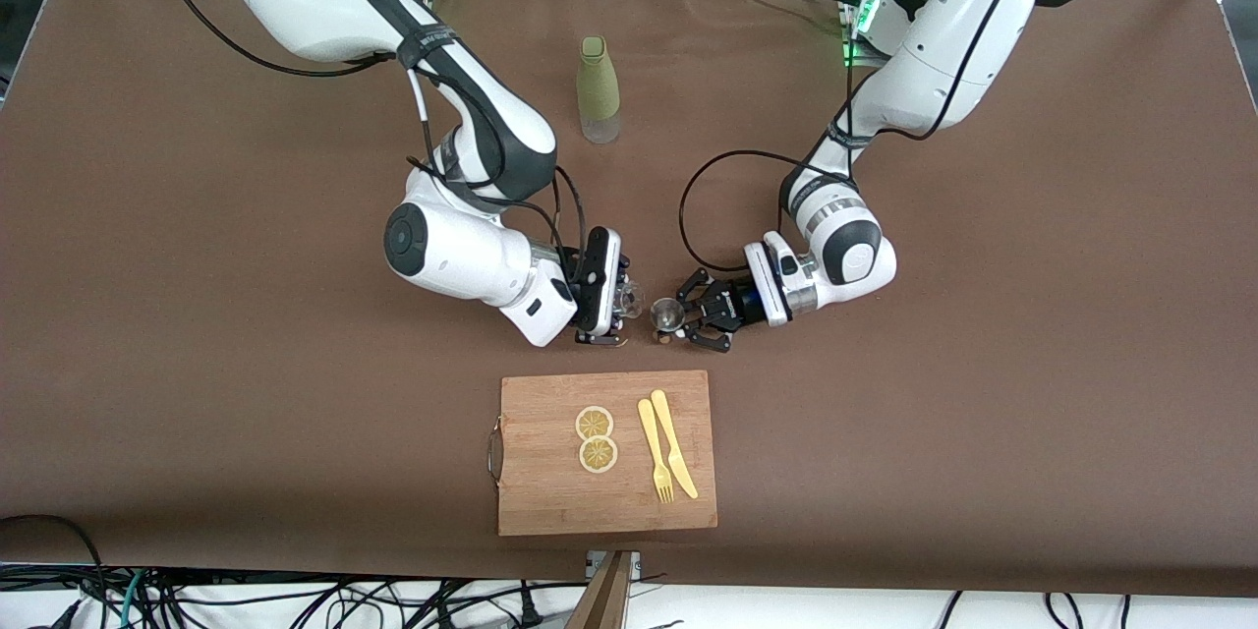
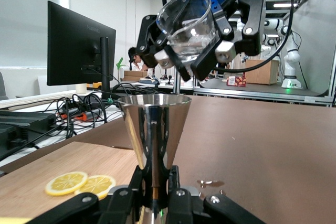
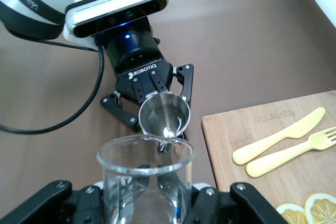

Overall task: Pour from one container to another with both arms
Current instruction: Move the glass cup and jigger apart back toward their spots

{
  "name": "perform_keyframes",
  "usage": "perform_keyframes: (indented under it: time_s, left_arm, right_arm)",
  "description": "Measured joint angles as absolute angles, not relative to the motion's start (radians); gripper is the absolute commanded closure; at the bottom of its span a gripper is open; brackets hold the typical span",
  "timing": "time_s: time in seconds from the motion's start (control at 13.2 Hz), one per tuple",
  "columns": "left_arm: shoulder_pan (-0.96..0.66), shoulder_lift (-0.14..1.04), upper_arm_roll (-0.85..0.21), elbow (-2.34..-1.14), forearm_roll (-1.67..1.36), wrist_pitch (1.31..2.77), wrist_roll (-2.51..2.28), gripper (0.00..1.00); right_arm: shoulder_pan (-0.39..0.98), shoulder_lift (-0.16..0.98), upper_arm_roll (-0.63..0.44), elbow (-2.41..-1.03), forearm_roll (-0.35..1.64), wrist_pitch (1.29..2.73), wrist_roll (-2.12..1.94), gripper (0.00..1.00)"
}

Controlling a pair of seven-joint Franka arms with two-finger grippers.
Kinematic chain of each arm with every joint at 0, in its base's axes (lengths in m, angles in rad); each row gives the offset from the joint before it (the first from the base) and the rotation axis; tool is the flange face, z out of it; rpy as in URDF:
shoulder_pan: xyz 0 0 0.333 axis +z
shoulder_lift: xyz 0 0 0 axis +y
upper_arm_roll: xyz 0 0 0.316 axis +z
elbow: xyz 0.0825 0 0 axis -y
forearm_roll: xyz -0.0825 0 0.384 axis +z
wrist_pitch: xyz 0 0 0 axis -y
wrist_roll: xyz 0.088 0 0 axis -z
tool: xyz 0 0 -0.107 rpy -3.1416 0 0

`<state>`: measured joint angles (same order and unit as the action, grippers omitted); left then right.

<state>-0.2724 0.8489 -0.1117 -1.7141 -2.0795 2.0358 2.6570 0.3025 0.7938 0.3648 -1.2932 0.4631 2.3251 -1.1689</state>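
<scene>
Both arms engaged over the brown table (image 1: 197,364), just farther from the front camera than the cutting board (image 1: 550,501). Left gripper (image 1: 680,322) clamped on the waist of the silver jigger (image 1: 667,314), held upright, rim level and open upward. Right gripper (image 1: 607,313) pinched on the clear glass cup (image 1: 629,296), carried above and just beside the jigger and tipped toward it, mouth leaning over the jigger's rim. Judged as the pouring step, tilt under way; nothing seen running between the two, and the contents of either vessel not readable. Next move judged to call for a further, slow roll of the right wrist, cup lip kept over the jigger's mouth, left arm moving too. Lemon slices (image 1: 596,438), a yellow fork (image 1: 655,452) and a yellow knife (image 1: 673,442) lying on the board; green bottle (image 1: 598,90) standing well apart, farther from the front camera, untouched.
</scene>
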Motion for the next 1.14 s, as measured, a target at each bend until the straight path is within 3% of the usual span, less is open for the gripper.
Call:
perform_keyframes:
  time_s: [0.46, 0.76, 1.14]
  left_arm:
    - [-0.136, 0.843, -0.081, -1.751, -1.87, 1.88, 2.661, 1.0]
    - [-0.095, 0.843, 0.052, -1.759, -1.691, 1.692, 2.656, 1.0]
    - [-0.029, 0.843, 0.282, -1.762, -1.467, 1.384, 2.655, 1.0]
  right_arm:
    - [0.148, 0.791, 0.362, -1.293, 0.655, 2.084, -1.493, 1.0]
    - [-0.037, 0.792, 0.356, -1.316, 0.693, 1.869, -1.748, 1.0]
    - [-0.274, 0.801, 0.348, -1.505, 0.737, 1.755, -2.082, 1.0]
